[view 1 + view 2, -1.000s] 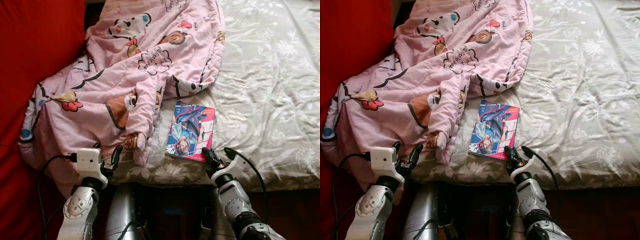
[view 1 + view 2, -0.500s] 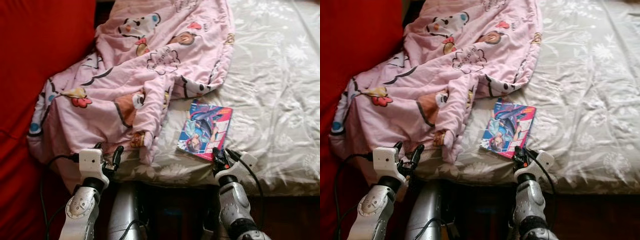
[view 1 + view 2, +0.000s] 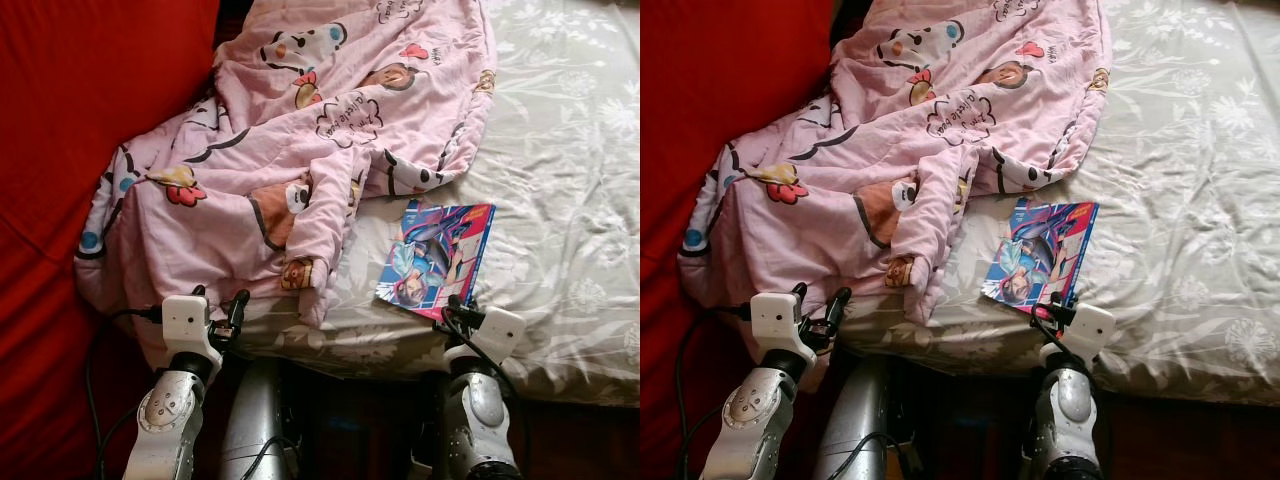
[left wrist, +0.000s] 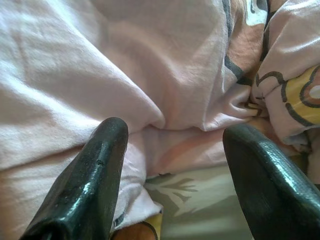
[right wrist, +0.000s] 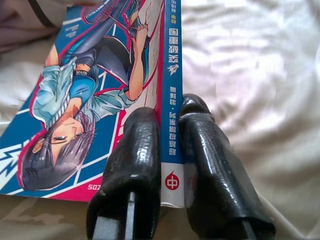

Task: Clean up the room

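One glossy blue-and-pink comic book (image 5: 100,95) on the grey floral bedsheet (image 3: 570,190) is pinched at its spine by the right gripper (image 5: 170,165); the left gripper (image 4: 175,165) is spread wide before one pink cartoon-printed blanket (image 3: 300,150).

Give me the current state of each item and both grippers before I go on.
Book: closed, tilted on the bed near its front edge, spine side lifted by the right gripper.
Blanket: rumpled, spread over the bed's left part, one corner hanging off the front.
Bed sheet: wrinkled, uncovered on the right.
Right gripper: shut on the book's spine.
Left gripper: open, at the blanket's edge.
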